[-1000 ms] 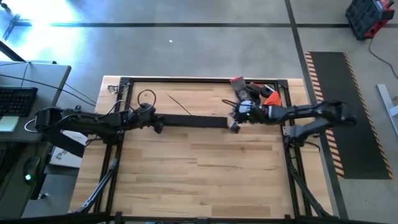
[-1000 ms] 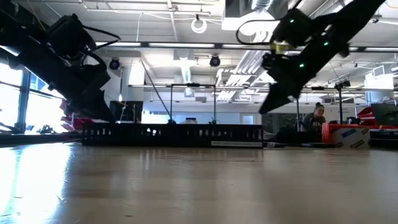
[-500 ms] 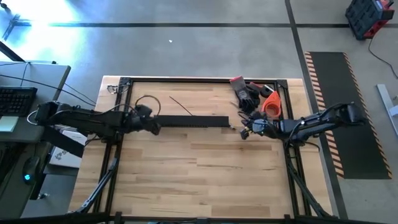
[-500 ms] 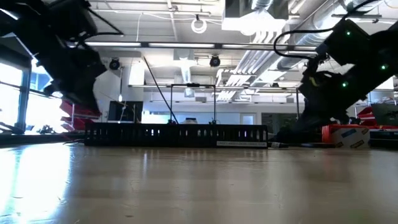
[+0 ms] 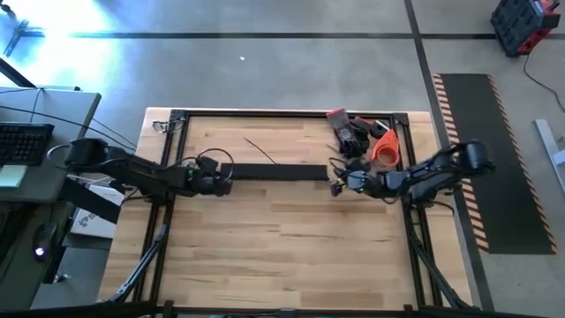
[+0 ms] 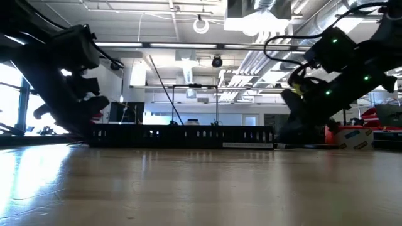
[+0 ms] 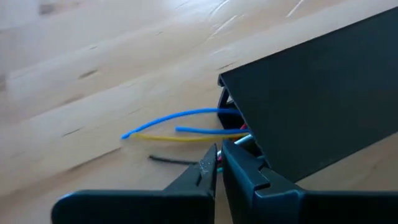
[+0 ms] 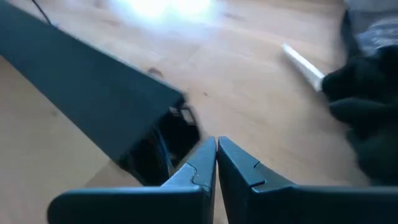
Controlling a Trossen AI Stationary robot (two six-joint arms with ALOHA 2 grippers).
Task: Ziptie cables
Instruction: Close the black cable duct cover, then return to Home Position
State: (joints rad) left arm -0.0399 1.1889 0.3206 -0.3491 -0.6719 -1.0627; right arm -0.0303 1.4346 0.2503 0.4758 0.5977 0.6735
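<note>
Both grippers are pressed together, holding nothing: left gripper (image 5: 226, 183) at one end of the black duct (image 5: 278, 172), where the cables (image 7: 180, 132) stick out; right gripper (image 5: 336, 185) at the other end.

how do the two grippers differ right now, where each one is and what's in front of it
The left gripper sits at the left end of the black duct; the right gripper sits at its right end.
Blue and yellow wires stick out of the duct end by the left gripper; none are clear at the right gripper's end.
The right gripper is near an orange object; the left is not.
Both are shut, holding nothing.
</note>
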